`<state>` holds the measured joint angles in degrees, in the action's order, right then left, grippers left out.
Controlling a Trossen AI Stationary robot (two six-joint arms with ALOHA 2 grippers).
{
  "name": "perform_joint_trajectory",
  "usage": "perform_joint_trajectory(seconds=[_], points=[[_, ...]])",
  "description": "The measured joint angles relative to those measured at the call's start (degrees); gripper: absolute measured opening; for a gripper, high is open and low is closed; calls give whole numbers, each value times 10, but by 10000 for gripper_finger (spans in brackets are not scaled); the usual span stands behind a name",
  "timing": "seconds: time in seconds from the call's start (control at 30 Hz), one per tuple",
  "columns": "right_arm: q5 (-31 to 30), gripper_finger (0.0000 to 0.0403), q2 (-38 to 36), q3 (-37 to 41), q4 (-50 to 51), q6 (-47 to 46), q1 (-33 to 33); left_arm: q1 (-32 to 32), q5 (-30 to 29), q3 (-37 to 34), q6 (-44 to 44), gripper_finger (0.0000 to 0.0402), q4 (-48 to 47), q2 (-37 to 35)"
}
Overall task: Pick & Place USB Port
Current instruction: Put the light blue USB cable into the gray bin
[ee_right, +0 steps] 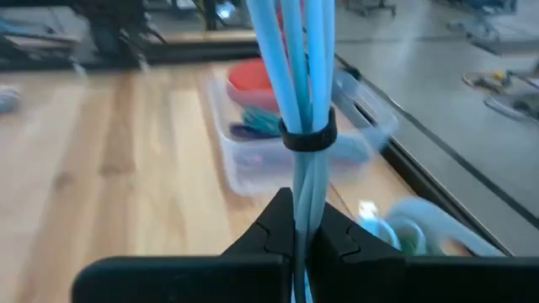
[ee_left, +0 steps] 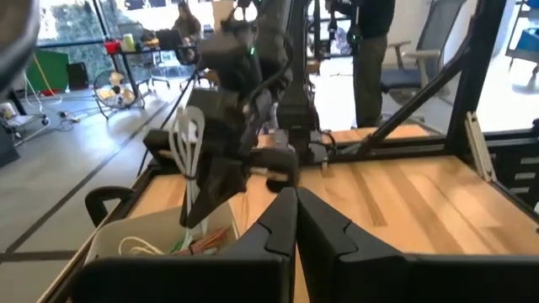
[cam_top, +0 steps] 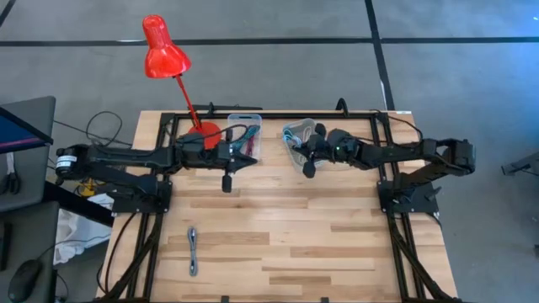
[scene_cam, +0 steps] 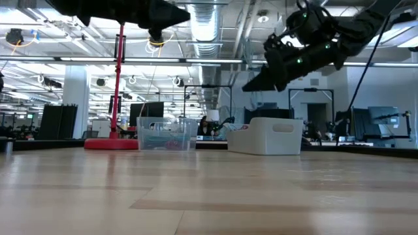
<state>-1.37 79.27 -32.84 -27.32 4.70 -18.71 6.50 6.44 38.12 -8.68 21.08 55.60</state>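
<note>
Right claw (ee_right: 294, 220) pinches a bundled light-blue cable (ee_right: 299, 76) above the white bin (cam_top: 296, 135), upper centre; left claw (ee_left: 295, 219) is together, empty. Thin grip — a swing could slip it free.

Pale striped wood worktop (cam_top: 278, 244), bright red lamp (cam_top: 162, 46), light blue cable bundle (ee_right: 296, 76) with black tie in the dark right pincer (ee_right: 305, 225), clear bin (scene_cam: 166, 134), white bin (scene_cam: 269, 136), grey floor (cam_top: 472, 93)
</note>
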Motion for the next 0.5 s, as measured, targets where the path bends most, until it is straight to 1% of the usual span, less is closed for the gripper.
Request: perform_joint_trajectory(seconds=[0.2, 0.27, 0.5], points=[[-3, 3, 6, 22, 6, -3, -33, -1, 0, -32, 18, 7, 0, -60], [-3, 3, 7, 23, 29, -10, -44, -1, 0, -41, 24, 8, 0, -78], [-2, 4, 7, 23, 57, -11, -57, -1, 0, -76, 49, 6, -1, -128]])
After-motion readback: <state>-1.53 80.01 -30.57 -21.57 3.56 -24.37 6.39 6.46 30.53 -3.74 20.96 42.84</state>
